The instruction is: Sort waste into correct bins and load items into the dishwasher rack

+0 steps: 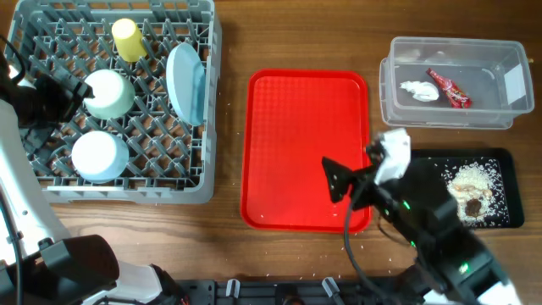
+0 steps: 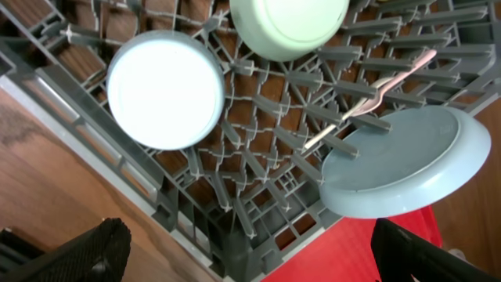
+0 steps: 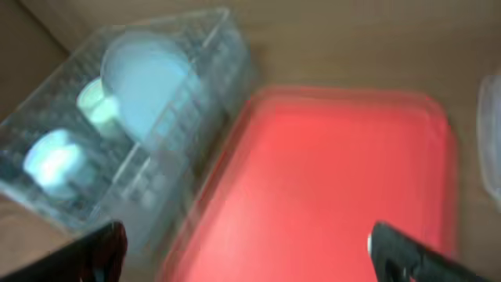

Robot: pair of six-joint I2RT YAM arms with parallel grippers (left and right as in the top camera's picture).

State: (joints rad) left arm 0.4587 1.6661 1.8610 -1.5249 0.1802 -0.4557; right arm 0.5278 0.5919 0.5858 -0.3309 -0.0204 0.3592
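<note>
LOADED AND SORTED: the grey dishwasher rack (image 1: 127, 193) stands at the left end of the wooden worktop (image 1: 229, 254). It holds a small yellow cup (image 1: 129, 39), a mint-green bowl (image 1: 108, 93), a light blue bowl (image 1: 99, 156) and the large pale plate (image 1: 186, 82), which stands on edge among the pegs. In the left wrist view a thin pale utensil (image 2: 376, 98) lies across the pegs just beside the plate. It is possibly the white fork or spoon, but too slight to tell which.

The left gripper (image 2: 250, 262) hangs at the rack's outer side near the mint-green bowl, its fingers (image 2: 78, 254) spread wide and holding nothing. The right gripper (image 1: 334, 180) hovers over the right edge of the flat red serving tray (image 1: 296, 127). Its fingers (image 3: 423, 254) are also wide apart and empty, though its own wrist view is blurred.

At the right, the clear tub (image 1: 398, 102) contains the red shiny wrapper (image 1: 447, 89) and the crumpled white napkin (image 1: 419, 91), lying just beside each other. Next to the tub, the black tray (image 1: 508, 169) holds the brownish food scraps (image 1: 472, 193) and white crumbs.
</note>
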